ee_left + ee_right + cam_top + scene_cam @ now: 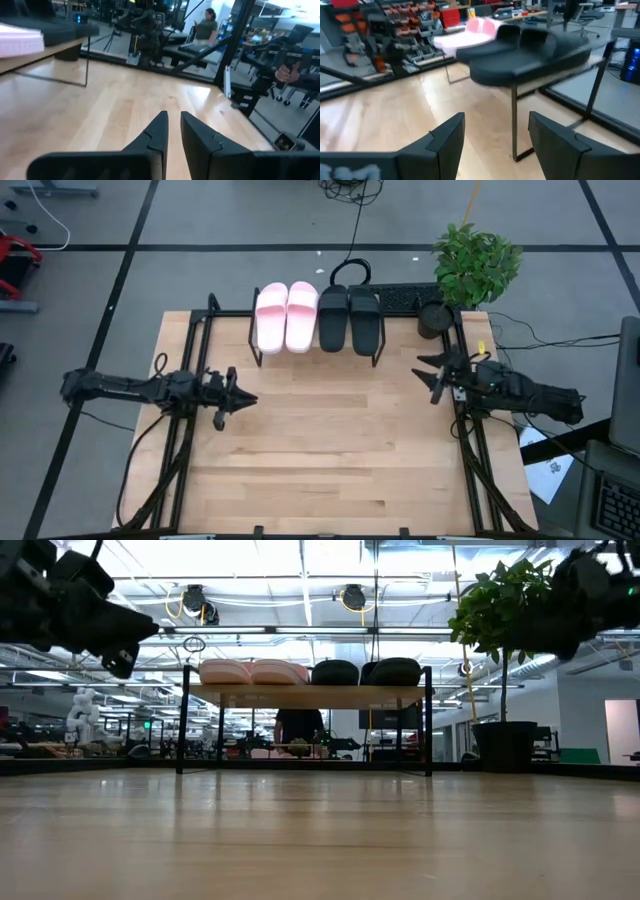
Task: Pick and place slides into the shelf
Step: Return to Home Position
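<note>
Four slides (300,317) stood on the shelf (254,348) at the table's (330,460) far edge in the high view, the pink pair (286,317) left of the black pair (349,318). The left gripper (243,398) and the right gripper (428,380) hung well apart from the shelf. The low view showed all slides on its wooden top. In the left wrist view, the fingers (156,134) left a narrow gap and held nothing. In the right wrist view, the fingers (445,137) were wide apart and empty.

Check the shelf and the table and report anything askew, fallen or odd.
Nothing stands out. The pink slides and black slides sit in a neat row on the shelf, none tipped or hanging off. The left gripper and right gripper hover off to the sides, holding nothing.
</note>
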`<state>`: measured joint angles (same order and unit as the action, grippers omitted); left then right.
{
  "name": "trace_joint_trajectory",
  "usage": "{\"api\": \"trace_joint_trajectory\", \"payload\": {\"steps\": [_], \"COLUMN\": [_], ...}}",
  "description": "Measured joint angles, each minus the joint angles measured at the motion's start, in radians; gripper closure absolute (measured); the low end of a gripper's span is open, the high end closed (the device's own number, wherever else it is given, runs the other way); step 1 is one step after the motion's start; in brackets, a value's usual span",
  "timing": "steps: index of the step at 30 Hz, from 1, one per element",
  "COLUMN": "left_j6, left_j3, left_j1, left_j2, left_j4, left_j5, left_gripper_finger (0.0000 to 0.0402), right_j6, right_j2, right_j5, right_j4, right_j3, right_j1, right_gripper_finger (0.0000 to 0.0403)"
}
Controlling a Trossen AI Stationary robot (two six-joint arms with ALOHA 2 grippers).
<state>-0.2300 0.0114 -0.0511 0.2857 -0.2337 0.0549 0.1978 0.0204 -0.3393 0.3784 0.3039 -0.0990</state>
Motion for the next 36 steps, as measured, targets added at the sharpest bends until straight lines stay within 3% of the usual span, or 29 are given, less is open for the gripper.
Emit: {"api": "trace_joint_trajectory", "payload": {"steps": [5, 13, 16, 19, 25, 30, 36], "left_j6": [0.016, 0.064, 0.065, 0.061, -0.019, -0.206, -0.239], "left_j3": [-0.001, -0.001, -0.001, -0.001, -0.001, -0.001, -0.001], "left_j1": [0.054, 0.115, 0.121, 0.121, 0.121, 0.121, 0.121], "left_j2": [0.001, 0.001, 0.001, 0.002, 0.002, 0.002, 0.002], "left_j4": [0.046, 0.050, 0.050, 0.053, 0.061, 0.072, 0.073], "left_j5": [0.031, 0.028, 0.020, -0.041, -0.177, -0.184, -0.186], "left_gripper_finger": [0.0355, 0.0355, 0.0355, 0.0355, 0.0355, 0.0355, 0.0355], "right_j6": [0.006, -0.004, -0.013, -0.029, -0.080, -0.086, -0.087], "right_j2": [0.000, -0.001, 0.000, 0.000, 0.004, 0.004, 0.004], "right_j5": [-0.147, -0.164, -0.222, -0.258, -0.273, -0.288, -0.288], "right_j4": [-0.059, -0.141, -0.156, -0.152, -0.156, -0.206, -0.298], "right_j3": [-0.092, -0.166, -0.181, -0.192, -0.204, -0.204, -0.206], "right_j1": [0.000, 0.000, 0.000, 0.000, 0.000, 0.000, 0.000], "right_gripper_finger": [0.0193, 0.0193, 0.0193, 0.0193, 0.0193, 0.0193, 0.0193]}}
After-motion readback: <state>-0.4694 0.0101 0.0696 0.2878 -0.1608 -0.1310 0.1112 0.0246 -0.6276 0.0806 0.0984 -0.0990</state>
